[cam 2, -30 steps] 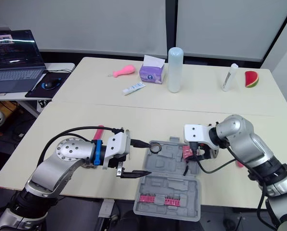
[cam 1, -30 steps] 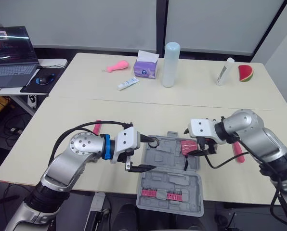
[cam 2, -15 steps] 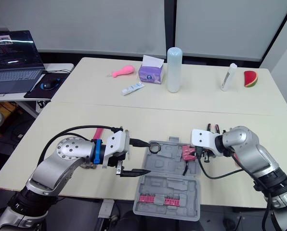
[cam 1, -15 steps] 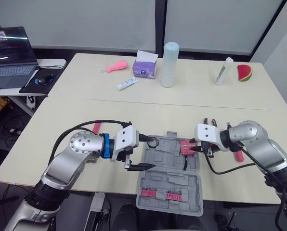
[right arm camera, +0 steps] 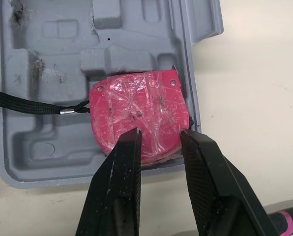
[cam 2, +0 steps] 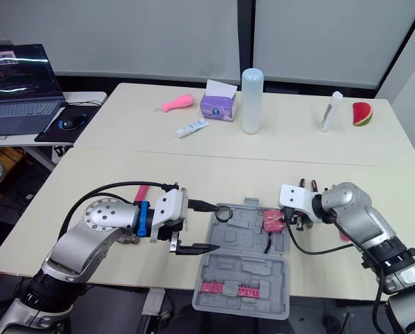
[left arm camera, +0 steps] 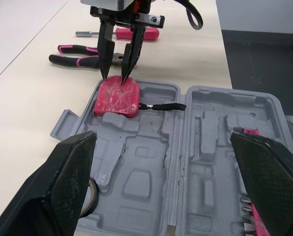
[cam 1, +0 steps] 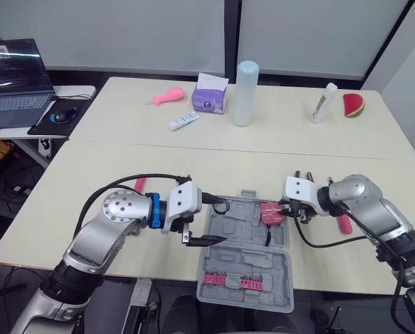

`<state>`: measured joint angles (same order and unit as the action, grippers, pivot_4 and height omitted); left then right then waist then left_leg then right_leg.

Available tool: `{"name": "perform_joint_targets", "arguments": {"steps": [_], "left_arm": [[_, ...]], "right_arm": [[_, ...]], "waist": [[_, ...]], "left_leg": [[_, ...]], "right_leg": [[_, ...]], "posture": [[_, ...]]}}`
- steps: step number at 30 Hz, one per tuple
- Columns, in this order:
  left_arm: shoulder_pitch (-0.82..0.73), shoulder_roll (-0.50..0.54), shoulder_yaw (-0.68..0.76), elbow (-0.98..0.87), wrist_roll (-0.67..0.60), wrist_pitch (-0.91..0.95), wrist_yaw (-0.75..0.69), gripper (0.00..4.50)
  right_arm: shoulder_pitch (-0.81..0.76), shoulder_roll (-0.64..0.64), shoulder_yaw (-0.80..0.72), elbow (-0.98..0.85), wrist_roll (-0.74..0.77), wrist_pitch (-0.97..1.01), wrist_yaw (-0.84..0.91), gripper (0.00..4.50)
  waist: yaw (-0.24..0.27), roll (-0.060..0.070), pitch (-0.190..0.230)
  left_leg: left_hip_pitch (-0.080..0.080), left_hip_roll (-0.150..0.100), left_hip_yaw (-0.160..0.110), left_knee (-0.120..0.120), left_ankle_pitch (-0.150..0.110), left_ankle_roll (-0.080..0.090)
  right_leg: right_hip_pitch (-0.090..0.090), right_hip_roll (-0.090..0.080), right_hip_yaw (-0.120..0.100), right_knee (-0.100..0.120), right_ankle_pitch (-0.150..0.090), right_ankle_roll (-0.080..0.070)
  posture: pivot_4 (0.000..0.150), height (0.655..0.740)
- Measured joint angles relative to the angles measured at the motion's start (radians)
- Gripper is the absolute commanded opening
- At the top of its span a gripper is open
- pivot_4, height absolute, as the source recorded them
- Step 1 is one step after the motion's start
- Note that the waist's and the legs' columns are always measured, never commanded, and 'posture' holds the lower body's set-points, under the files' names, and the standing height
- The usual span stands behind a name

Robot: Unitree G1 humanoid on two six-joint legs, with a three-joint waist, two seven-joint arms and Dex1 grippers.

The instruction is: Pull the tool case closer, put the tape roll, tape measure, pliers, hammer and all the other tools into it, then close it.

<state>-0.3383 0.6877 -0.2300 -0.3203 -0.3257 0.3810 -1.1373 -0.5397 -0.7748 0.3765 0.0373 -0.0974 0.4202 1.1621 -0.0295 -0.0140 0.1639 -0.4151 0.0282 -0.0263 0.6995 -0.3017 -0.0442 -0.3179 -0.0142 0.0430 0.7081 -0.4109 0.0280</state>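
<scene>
While my right gripper (right arm camera: pixel 160 132) stands over the tape measure (right arm camera: pixel 136 115), its fingers are only narrowly parted, tips at its outer edge, clasping nothing.

The tape measure lies in the tool case's (cam 1: pixel 244 240) far right pocket, its black strap (left arm camera: pixel 161 106) trailing toward the hinge; my left gripper (left arm camera: pixel 162 136) is spread wide and bare at the case's left side; the left wrist view adds the pliers (left arm camera: pixel 80 54) on the table past the case's right side; the case lies open, long axis running away from me.

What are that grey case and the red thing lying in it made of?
The tool case looks like moulded grey plastic, matte, with shaped recesses. The red tape measure seems hard plastic, wrapped in crinkled clear film that glints; its strap looks like black woven cord.
</scene>
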Motion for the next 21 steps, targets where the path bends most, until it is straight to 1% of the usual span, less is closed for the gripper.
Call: {"name": "perform_joint_targets", "arguments": {"steps": [13,21], "left_arm": [[0.003,-0.001,0.000,0.012,0.015,-0.014,-0.004,4.50],[0.010,0.005,0.003,0.050,0.018,-0.037,-0.005,4.50]], "right_arm": [[-0.058,0.026,0.081,0.086,-0.044,0.000,0.055,1.26],[-0.062,0.067,0.060,0.105,-0.056,-0.028,0.034,1.26]], "waist": [[0.001,-0.002,-0.002],[-0.004,-0.006,-0.004]], "left_leg": [[0.001,0.000,0.000,0.000,0.000,0.000],[0.004,0.001,0.000,0.000,0.000,0.000]], "right_leg": [[0.001,0.000,0.000,0.000,0.000,0.000],[0.002,0.000,0.000,0.001,0.000,0.000]], "posture": [[0.150,0.7161],[0.150,0.7161]]}}
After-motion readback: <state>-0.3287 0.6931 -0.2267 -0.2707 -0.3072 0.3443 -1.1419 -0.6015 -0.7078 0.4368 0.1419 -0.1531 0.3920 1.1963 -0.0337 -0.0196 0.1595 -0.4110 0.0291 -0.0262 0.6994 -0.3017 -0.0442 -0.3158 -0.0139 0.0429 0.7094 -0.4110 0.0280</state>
